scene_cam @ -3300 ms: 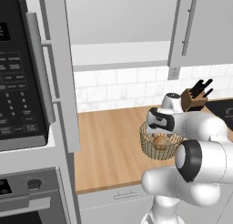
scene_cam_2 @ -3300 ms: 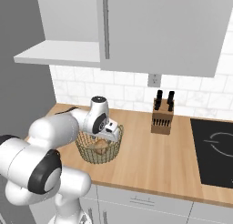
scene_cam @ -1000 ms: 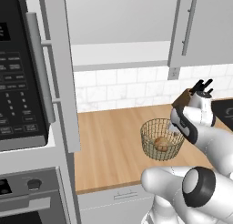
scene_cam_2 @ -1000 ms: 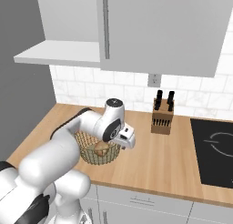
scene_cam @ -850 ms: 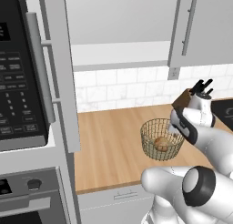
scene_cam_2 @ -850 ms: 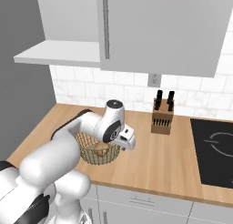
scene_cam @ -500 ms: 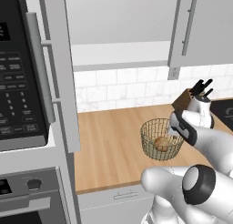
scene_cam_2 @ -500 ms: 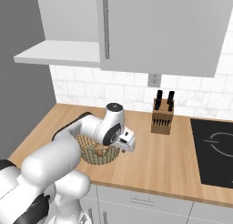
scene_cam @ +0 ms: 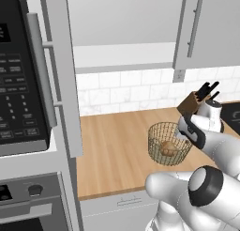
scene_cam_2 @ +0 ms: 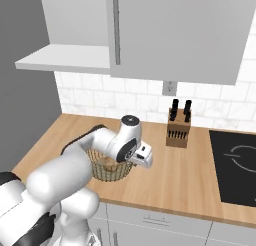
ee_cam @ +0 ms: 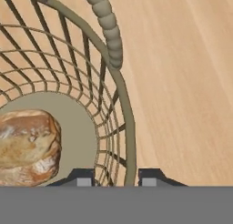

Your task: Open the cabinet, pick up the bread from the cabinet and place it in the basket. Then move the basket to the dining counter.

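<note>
Now we see the arm reaching forward and bent down over the wooden counter [scene_cam: 112, 145], its wrist turned so the gripper [ee_cam: 117, 178] points down onto the rim of the basket [scene_cam: 169, 144]. From the hand view the two finger tips stand narrow, one inside the wire wall and one outside it, straddling the rim at about 6 o'clock; whether they already press the wire we cannot tell. A beaded handle of the basket runs up toward 12 o'clock in that view. The bread [ee_cam: 26, 146] lies on the solid base disc inside the basket, at about 9 o'clock from the gripper. In the left base view the hand sits at the 3 o'clock edge of the basket; in the right base view the white wrist covers the basket's right side. A knife block [scene_cam_2: 179, 131] stands well apart near the tiled wall, beyond the basket. Overhead, the cabinet [scene_cam: 54, 75] door hangs swung open
</note>
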{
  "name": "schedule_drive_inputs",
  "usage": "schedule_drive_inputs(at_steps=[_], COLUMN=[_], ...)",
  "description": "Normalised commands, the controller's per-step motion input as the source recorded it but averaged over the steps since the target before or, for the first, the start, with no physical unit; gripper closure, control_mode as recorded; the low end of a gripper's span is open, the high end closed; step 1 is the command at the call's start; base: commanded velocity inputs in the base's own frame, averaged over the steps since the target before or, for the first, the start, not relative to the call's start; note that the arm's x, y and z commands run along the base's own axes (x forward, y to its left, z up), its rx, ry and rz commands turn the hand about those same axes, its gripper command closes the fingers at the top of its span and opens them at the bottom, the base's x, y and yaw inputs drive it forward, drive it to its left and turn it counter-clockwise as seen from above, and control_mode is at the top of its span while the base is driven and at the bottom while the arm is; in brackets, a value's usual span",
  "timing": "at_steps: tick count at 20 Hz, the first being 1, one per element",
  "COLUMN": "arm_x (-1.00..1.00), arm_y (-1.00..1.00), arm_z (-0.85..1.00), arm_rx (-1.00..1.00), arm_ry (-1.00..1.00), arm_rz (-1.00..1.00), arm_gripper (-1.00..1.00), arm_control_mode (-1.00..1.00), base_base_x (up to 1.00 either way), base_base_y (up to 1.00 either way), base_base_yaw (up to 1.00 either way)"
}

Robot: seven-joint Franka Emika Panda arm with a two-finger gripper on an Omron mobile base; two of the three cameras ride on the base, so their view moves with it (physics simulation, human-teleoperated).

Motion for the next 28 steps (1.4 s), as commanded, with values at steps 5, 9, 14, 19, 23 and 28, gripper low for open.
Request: schedule_drive_inputs(at_steps=[5,9,14,19,23,28], arm_x=[0.00,-0.03,-0.21,-0.18,0.00,-0.08], arm_y=[0.10,0.01,0.01,0.10,0.07,0.13], arm_z=[-0.01,0.00,0.30,0.58,0.48,0.39], arm_rx=[0.00,0.01,0.04,0.03,0.02,0.00], arm_ry=[0.00,0.00,0.00,0.00,0.00,0.00], arm_rz=[0.00,0.00,0.00,0.00,0.00,0.00], arm_gripper=[1.00,1.00,1.00,1.00,1.00,1.00], arm_control_mode=[-1.00,-1.00,-1.00,-1.00,-1.00,-1.00], base_base_x=[0.00,0.00,0.00,0.00,0.00,0.00], base_base_y=[0.00,0.00,0.00,0.00,0.00,0.00], base_base_yaw=[0.00,0.00,0.00,0.00,0.00,0.00])
